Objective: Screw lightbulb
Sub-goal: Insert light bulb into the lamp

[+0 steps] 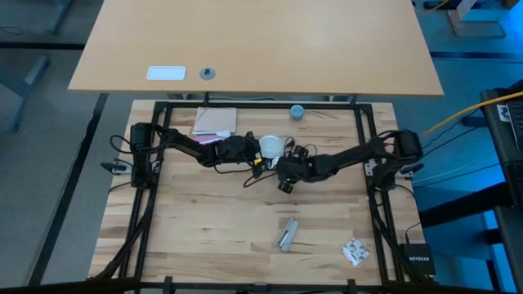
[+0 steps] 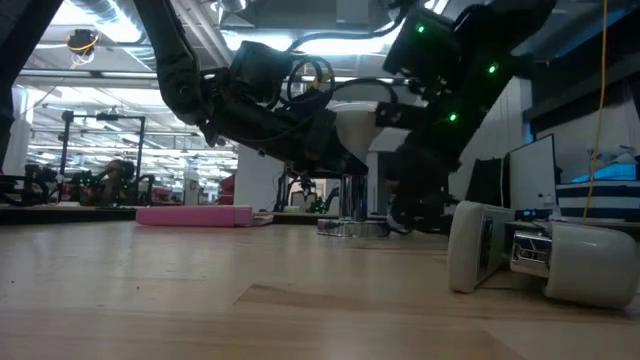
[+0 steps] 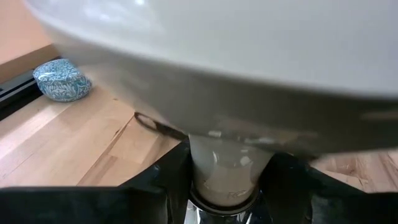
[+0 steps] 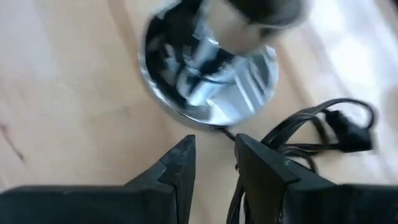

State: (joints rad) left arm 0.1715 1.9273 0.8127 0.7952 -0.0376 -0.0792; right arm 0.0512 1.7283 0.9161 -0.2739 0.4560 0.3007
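On my far left in the overhead view, the left arm reaches in toward the middle of the wooden table (image 1: 204,220), passing just in front of a pink pad (image 1: 214,122). My left gripper (image 1: 252,149) sits clamped on the lightbulb (image 1: 271,146): through its wrist camera I see both dark fingers (image 3: 163,180) pressed against the narrow neck of the bulb, the white globe filling the view above them. Directly below the grip, the neck stands upright in the silvery socket (image 4: 208,74), which rests on the table. A blue patterned round cap (image 1: 297,111) lies beyond the gripper, well apart.

Moving right, my right gripper (image 1: 284,181) hovers just beside the socket base, fingers (image 4: 177,168) slightly parted with nothing between them. I think they straddle the black cord (image 4: 323,130), but the wrist view is too smeared to be sure.
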